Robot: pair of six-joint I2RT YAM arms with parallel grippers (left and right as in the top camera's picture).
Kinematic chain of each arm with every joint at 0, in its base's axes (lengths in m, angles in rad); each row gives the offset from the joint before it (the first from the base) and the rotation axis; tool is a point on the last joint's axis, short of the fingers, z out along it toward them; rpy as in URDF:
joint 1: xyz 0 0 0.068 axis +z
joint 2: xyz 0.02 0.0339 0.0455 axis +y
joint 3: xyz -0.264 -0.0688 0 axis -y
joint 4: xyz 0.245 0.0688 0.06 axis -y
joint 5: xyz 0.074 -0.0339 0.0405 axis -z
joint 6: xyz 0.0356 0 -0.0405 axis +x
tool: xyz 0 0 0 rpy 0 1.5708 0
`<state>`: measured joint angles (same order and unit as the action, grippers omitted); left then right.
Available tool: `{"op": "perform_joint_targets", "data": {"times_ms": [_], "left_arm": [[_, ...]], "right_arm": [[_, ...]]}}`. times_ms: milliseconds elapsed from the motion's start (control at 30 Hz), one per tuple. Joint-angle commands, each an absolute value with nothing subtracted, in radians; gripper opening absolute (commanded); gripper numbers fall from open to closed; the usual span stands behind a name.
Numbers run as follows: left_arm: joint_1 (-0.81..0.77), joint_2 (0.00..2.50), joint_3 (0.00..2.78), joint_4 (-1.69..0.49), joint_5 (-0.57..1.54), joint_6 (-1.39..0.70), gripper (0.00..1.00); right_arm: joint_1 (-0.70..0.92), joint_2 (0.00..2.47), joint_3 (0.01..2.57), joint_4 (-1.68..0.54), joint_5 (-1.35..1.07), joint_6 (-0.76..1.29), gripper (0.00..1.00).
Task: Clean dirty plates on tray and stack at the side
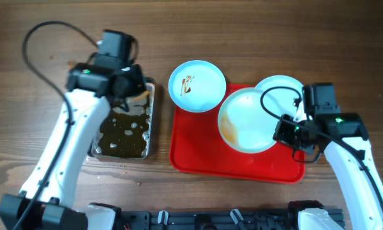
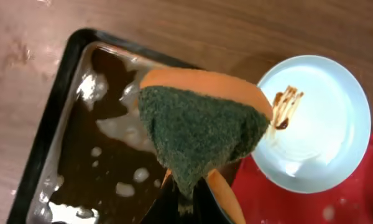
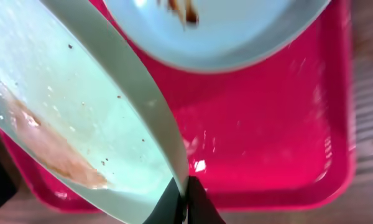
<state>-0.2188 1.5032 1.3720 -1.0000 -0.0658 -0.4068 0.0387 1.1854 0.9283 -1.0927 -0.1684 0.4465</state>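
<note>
Broadly, the table [image 1: 255, 25] carries the tray [image 1: 198, 150] right of centre and, at the tray's 9 o'clock, a pan [image 1: 154, 121] of brown liquid with pale foam patches.

Of the three plates, the tilted plate [image 1: 246, 121] hangs over the tray's 3 o'clock half with one edge raised and a brown-orange smear across its face. The streaked plate [image 1: 195, 85] lies at the tray's 11 o'clock corner, partly over the rim, and bears a small brown streak. The third plate [image 1: 277, 85] sits at 1 o'clock, half hidden behind the tilted one; I cannot tell whether it is soiled.

The sponge [image 2: 199, 134], green scourer outward with an orange back, hangs above the pan, and the left claw [image 2: 185, 208] is clamped tight on its lower end. The right claw [image 3: 185, 202] is pinched thin on the tilted plate's rim at 3 o'clock.

That rim grip looks like the weak point. A firm scrub from the sponge could make the plate pivot or slip from the narrow pinch and drop onto the tray, or knock the third plate. The sponge looks wet and may drip brown liquid across the table on its way over.
</note>
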Motion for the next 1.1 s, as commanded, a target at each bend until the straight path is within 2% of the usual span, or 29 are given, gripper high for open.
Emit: {"op": "perform_joint_targets", "data": {"times_ms": [0,67,267,333,467,567,833,967,1067], "left_arm": [[-0.165,1.499,1.355,-1.048,0.036,-0.399,0.04],[-0.165,1.499,1.338,-1.052,0.037,-0.397,0.04],[-0.165,1.499,1.334,-1.052,0.037,-0.397,0.04],[-0.165,1.499,1.334,-1.056,0.037,-0.397,0.04],[-0.165,1.499,1.334,-1.060,0.037,-0.397,0.04],[-0.165,1.499,1.334,-1.061,0.036,-0.397,0.04],[-0.165,1.499,1.334,-1.068,0.036,-0.370,0.04],[-0.165,1.502,1.333,-1.067,0.036,-0.370,0.04],[-0.165,1.502,1.325,-1.067,0.033,-0.368,0.04]], "right_arm": [[0.043,1.188,1.019,-1.118,-0.021,0.381,0.05],[0.043,1.188,1.033,-1.108,-0.021,0.319,0.04],[0.043,1.188,1.032,-1.014,-0.462,0.266,0.04],[0.043,1.188,1.028,-1.007,-0.554,0.324,0.04],[0.043,1.222,1.013,-1.055,-0.577,0.456,0.04],[0.043,1.284,1.012,-1.104,-0.484,0.475,0.04],[0.043,1.364,1.012,-1.112,0.054,0.496,0.04],[0.043,1.364,1.013,-1.147,0.220,0.499,0.04],[0.043,1.364,1.013,-1.166,0.244,0.526,0.04]]}}
